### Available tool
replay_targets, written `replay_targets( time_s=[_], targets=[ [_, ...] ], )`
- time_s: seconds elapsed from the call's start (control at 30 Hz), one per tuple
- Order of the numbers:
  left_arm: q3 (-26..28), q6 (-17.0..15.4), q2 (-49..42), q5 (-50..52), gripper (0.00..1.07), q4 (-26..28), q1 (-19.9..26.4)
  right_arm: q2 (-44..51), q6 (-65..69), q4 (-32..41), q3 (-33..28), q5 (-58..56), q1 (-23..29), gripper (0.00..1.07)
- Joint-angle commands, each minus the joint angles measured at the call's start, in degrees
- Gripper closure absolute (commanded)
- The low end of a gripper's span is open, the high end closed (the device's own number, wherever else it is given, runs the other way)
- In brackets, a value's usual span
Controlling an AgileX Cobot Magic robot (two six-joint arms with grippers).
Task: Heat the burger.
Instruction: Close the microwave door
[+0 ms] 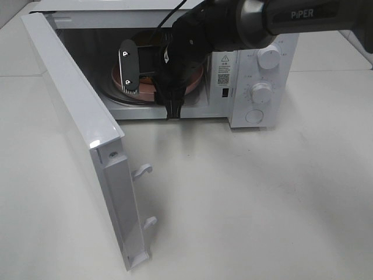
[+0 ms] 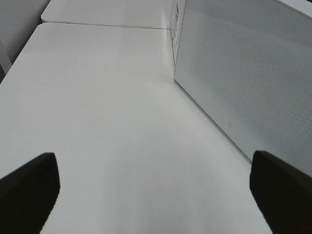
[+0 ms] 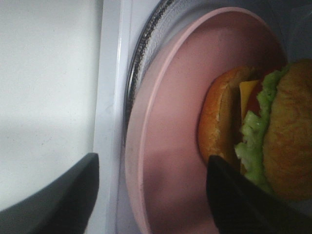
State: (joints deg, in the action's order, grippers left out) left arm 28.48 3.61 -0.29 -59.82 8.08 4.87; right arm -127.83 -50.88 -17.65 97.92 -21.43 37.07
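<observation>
At the left, the microwave's door (image 1: 76, 134) stands swung wide open over the bench (image 1: 262, 204), its two latch hooks (image 1: 143, 170) pointing toward the right. Beside that door the left jaws hang above bare bench, spread wide with nothing between them. The left wrist view shows mostly bare bench, with their two dark fingertips (image 2: 29, 190) and the door's dotted window panel (image 2: 243, 73) near them. The microwave (image 1: 288, 70) itself stands toward the far edge of the bench. Inside its cavity a pink plate (image 3: 165, 122) lies on the glass turntable (image 3: 146, 44). The burger (image 3: 273, 122) is on that plate, set back from the rim nearest the front sill, showing bun, yellow cheese and green lettuce. From the high camera it is partly hidden behind the arm. The right arm (image 1: 280, 23) reaches into the cavity from the right, and the right jaws stand parted astride the plate's front rim. One finger (image 3: 53, 195) is outside over the sill and the other finger (image 3: 243, 204) is over the plate close beside the burger; they grip nothing. At the right, the control panel (image 1: 280, 99) carries two white knobs (image 1: 269, 56).
</observation>
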Motion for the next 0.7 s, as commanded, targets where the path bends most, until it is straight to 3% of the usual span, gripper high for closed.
replay_targets(
  time_s=[0.03, 0.7],
  targets=[
    [-0.1, 0.0, -1.3, 0.5, 0.08, 0.1, -0.2, 1.4, 1.3, -0.2, -0.2, 0.1, 0.5, 0.38],
    [-0.1, 0.0, -1.3, 0.5, 0.08, 0.1, -0.2, 8.7, 3.5, -0.6, -14.4, 4.5, 0.5, 0.31]
  ],
)
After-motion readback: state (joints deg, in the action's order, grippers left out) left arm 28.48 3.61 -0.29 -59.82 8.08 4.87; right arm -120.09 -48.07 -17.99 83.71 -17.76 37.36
